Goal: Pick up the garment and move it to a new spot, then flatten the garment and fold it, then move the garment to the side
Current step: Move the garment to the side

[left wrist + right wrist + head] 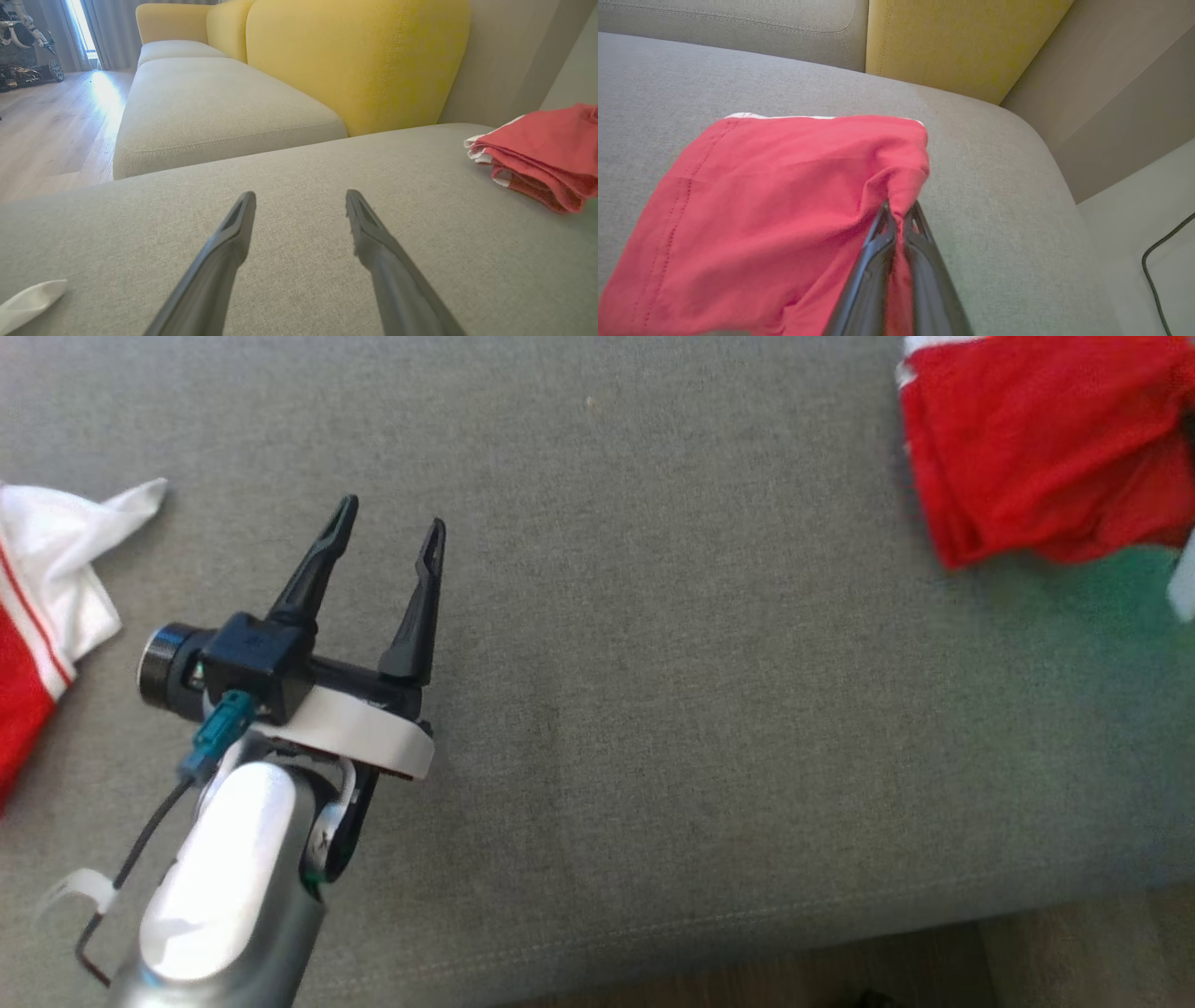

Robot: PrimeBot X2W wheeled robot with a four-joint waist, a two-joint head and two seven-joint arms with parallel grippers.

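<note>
Right tool [900, 211] pinched on a fold of the red garment [775, 196], cloth spreading left of it over the grey sofa cushion [999, 196]; left tool [392, 516] spread wide, empty

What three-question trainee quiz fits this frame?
1. True or false: the left claw is shut on cloth.
2. Pick one: the right claw pinches A) the red garment, B) a cable, C) nothing.
3. Short answer: what colour is the backrest behind the grey seat cushion?

Key: 1 false, it is open over bare cushion; 2 A; 3 yellow.
</note>
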